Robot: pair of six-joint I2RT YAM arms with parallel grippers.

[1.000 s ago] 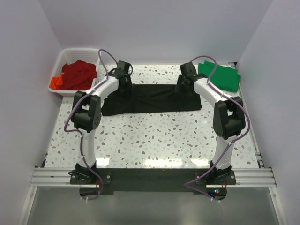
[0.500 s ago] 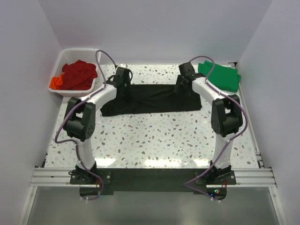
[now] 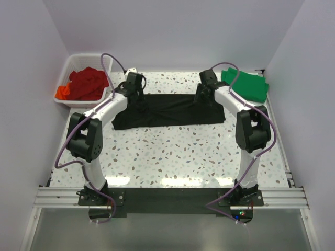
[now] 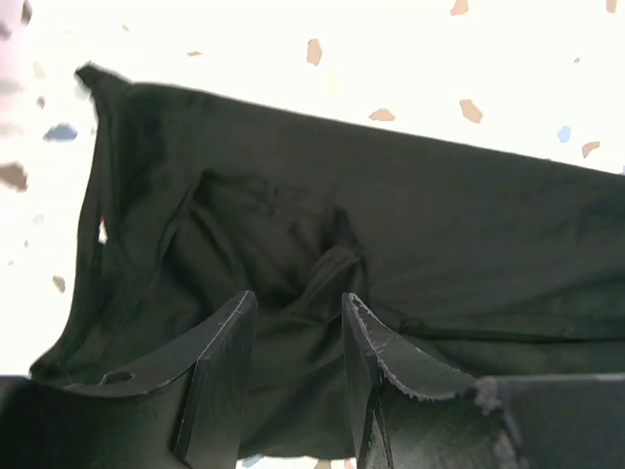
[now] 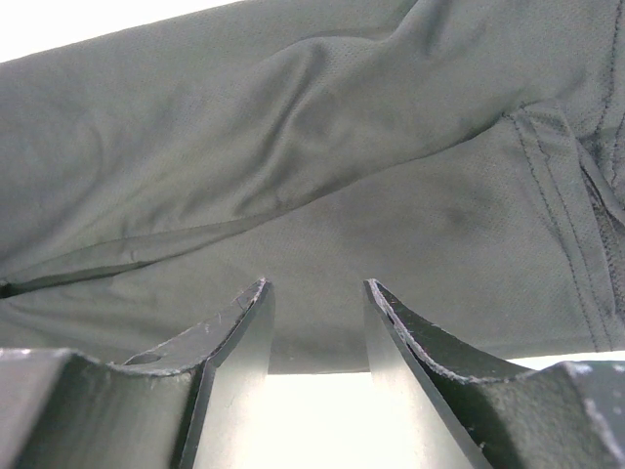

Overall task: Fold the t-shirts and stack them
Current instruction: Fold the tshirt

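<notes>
Both grippers, left [image 4: 293, 332] and right [image 5: 317, 322], hover with jaws parted and empty over the black shirt [image 3: 170, 110] lying folded mid-table, so its loose top layer could slide or bunch if a finger snags it on lifting away.

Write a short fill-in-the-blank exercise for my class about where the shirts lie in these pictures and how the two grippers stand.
1. The shirt spread flat on the table between the two grippers is ____.
2. The green t-shirt lies folded at the table's far ____ corner.
3. The dark red t-shirt lies in the white ____.
4. The left gripper and right gripper both have their jaws ____, holding nothing.

Missing words: black; right; basket; open
</notes>
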